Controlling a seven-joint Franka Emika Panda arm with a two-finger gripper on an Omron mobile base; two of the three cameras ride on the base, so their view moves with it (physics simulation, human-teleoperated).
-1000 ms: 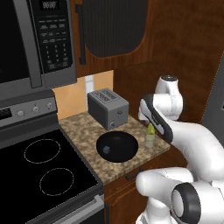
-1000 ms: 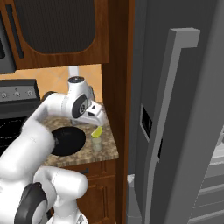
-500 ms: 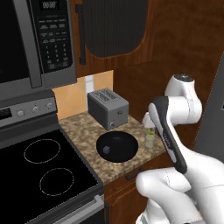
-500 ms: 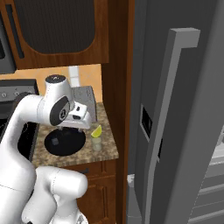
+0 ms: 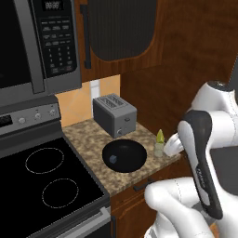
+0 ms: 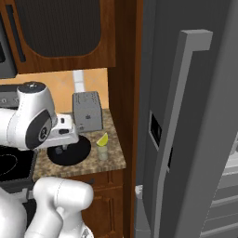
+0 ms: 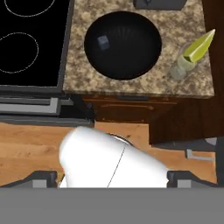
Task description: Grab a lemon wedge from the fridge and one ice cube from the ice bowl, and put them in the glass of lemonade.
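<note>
Granite-speckled bench (image 7: pixel 192 85) between the black stovetop (image 5: pixel 46 186) and the tall grey steel fridge (image 6: pixel 195 139) carries everything that matters, and the jaws look down on it from above and well back, wide apart with nothing between them. Nearest along their line of sight sits the wide, shallow, round black ice bowl (image 7: pixel 122 43), holding one tiny pale bluish-grey ice cube (image 7: pixel 103 41) off to one side of its floor. Just beside the bowl stands the small translucent glass of lemonade (image 7: pixel 178 70), and the yellow-green pointed lemon wedge (image 7: pixel 199 47) already rests in its mouth, poking up at a tilt. Behind both is the grey two-slot toaster (image 5: pixel 115 115).

By my reading the cube is what remains. Risks: it is small and lies on a curved black floor, so closing off-centre could squirt it sideways or pinch the bowl wall instead. On the carry across, a low pass could clip the leaning wedge or tip the light glass, which stands near the bench edge
</note>
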